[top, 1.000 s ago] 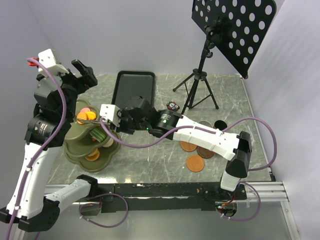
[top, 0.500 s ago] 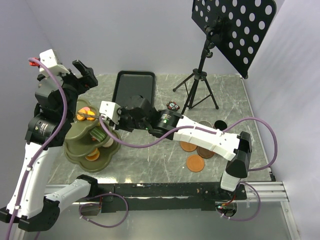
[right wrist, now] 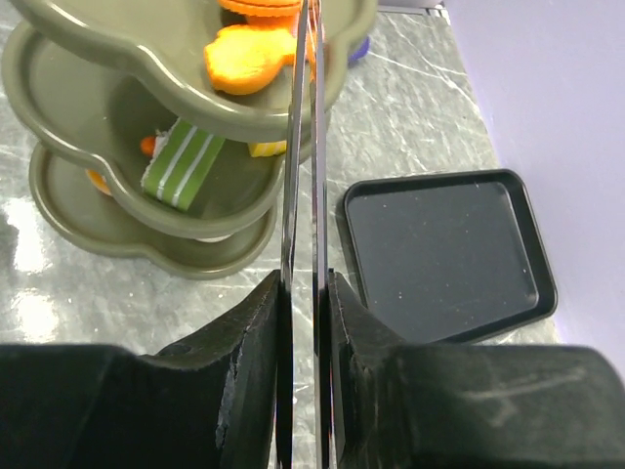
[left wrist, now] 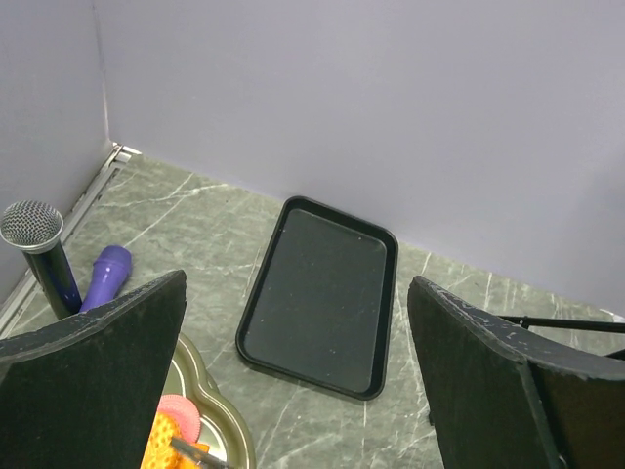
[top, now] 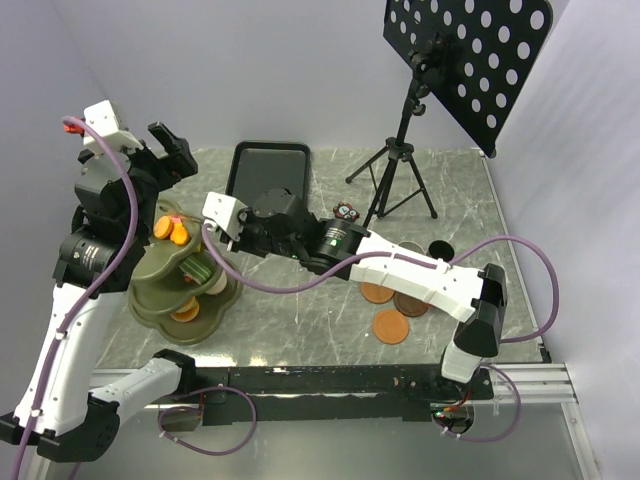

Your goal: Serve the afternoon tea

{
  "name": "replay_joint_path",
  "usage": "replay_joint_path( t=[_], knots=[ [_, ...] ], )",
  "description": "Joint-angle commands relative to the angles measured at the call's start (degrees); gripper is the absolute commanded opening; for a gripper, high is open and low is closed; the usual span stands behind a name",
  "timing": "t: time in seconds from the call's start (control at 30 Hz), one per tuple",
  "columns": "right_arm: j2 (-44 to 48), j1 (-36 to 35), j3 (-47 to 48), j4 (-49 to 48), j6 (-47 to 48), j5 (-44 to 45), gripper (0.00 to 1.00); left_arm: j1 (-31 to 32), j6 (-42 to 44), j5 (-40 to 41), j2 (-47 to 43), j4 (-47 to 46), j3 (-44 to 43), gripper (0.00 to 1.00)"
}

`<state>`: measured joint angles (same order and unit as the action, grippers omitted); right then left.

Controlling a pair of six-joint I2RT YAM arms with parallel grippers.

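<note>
L gripper [top: 172, 150] hangs high over the far-left corner, fingers spread wide, nothing in them, well above the work

Below it the olive tiered stand [right wrist: 59, 210] carries the pastries: orange pastry [right wrist: 249, 47] + pink pastry [left wrist: 178, 408] on the top tier, green striped cake [right wrist: 181, 161] on the mid tier

R gripper [right wrist: 305, 293] reaches across from the right, clamped on the thin tongs [right wrist: 303, 147]. The blades run close together beside the orange pastry at the top tier's edge. Their tips leave the wrist view, so can't tell if anything's pinched yet

Black tray [right wrist: 444, 254] lies just right of the stand w/ nothing on it. Further right, saucers [top: 391, 326] and cups [top: 438, 249] sit well apart from the stand, near the R arm's base

Step looks like tonging a pastry off the top tier. To do it well:
- blades need to straddle the pastry across its flat faces, not slide past one side
- squeeze gently, since thin blades likely flex and twist
- lift straight up to clear the scalloped rim before swinging right, else the stand may get nudged or tipped
- keep the tongs level in transit; a small smooth toy could slip out
</note>
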<state>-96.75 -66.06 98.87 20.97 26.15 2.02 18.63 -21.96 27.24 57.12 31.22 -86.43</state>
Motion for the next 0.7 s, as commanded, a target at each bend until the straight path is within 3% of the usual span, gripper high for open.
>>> replay_joint_path(
  t=[0.0,0.3,0.67],
  knots=[
    [4.02,1.37,-0.52,-3.39,-1.54,2.46,0.28,0.18,-0.37,-0.17,-0.35,-0.64,-0.05,1.0],
    [5.69,4.53,-2.8,-4.18,-3.65,7.03,0.28,0.18,-0.81,-0.79,1.06,-0.37,-1.46,1.0],
    [6.93,11.56,-7.28,-4.36,-8.56,5.98,0.28,-0.88,-5.55,-0.79,4.14,4.02,-4.88,1.0]
  ],
)
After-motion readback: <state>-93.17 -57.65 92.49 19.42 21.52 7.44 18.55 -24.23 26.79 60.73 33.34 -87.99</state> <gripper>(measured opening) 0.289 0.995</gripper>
